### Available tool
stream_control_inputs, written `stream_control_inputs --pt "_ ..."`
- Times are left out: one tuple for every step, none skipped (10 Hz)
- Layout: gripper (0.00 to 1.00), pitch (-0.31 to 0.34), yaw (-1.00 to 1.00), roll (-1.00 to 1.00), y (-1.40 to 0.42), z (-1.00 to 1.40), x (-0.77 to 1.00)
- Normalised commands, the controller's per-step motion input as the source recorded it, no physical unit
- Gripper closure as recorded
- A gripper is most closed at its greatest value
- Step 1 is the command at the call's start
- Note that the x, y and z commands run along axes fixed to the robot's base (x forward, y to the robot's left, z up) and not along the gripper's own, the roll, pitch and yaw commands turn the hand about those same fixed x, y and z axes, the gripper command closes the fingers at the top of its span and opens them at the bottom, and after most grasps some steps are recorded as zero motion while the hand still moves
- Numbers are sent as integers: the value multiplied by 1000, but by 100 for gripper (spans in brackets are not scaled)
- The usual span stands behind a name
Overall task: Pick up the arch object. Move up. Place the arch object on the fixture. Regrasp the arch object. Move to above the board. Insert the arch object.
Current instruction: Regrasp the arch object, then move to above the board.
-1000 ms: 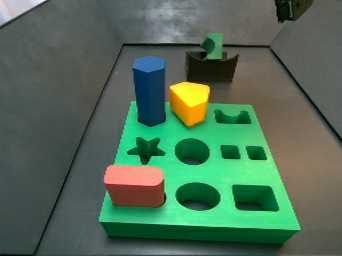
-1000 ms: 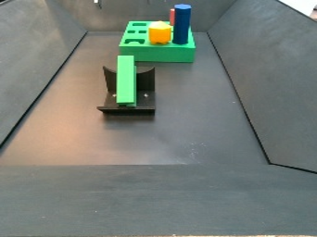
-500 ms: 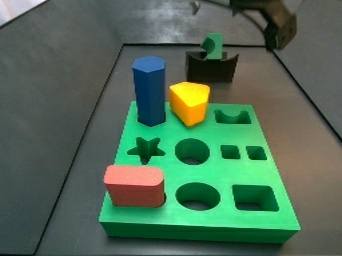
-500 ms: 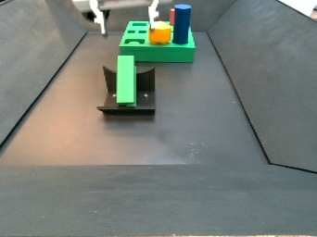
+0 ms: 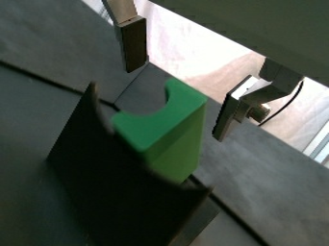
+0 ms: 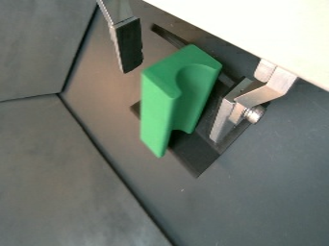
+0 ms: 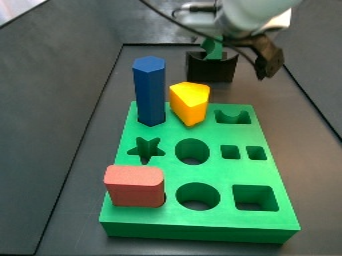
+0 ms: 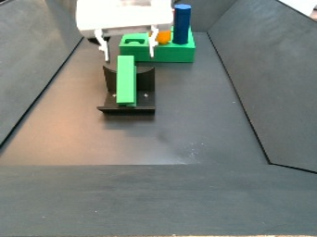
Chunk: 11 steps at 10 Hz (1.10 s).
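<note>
- Claw [image 8: 124,48]: positioned above the fixture [image 8: 128,100], at the end nearer the board [image 8: 158,46]. In both wrist views the jaws stand wide apart, one finger [image 6: 129,43] on each side of the arch object [image 6: 174,96], with visible gaps. Nothing is gripped.
- Fingers: flat silver plates with dark pads. In a wrist view one finger [image 5: 133,43] sits beyond the notched end of the arch object [image 5: 164,130]; the opposite finger [image 5: 241,106] stands just beside its flank, apart from it.
- Arch object: rests on the fixture, lying lengthwise along it. In a side view it reads as a long green bar [image 8: 125,77] over the dark base. Its curved notch faces sideways toward one finger in both wrist views.
- Fixture: dark block [image 7: 211,68] standing on the dark floor [image 8: 186,130] behind the board, partly hidden by the claw [image 7: 238,52] in that side view.
- Board [image 7: 261,165]: bright green slab with star, round, square and arch-shaped holes. The arch-shaped hole [image 7: 234,117] is vacant.
- Other pieces on the board: blue prism [image 7: 148,92] upright, yellow rounded block [image 7: 190,102] just beside it, red block [image 7: 135,186] at the near corner.
</note>
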Motion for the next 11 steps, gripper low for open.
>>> stream_control_inputs --pt "0 -59 -47 75 25 -810 98" --pt "0 -27 -46 73 15 -605 86" --pt "0 -13 -41 70 6 -415 74" --pt "0 1 -25 69 5 -224 66" --pt "0 17 -13 54 -5 -167 9" --pt "100 0 0 0 0 0 0" --pt "100 284 -303 29 -181 1000 -26" --pt "100 289 -253 22 -189 1000 -31" --pt "100 297 -183 11 -171 1000 -32" --pt "100 301 -80 -24 -154 1000 -32" --pt "100 309 33 -49 -154 1000 -34"
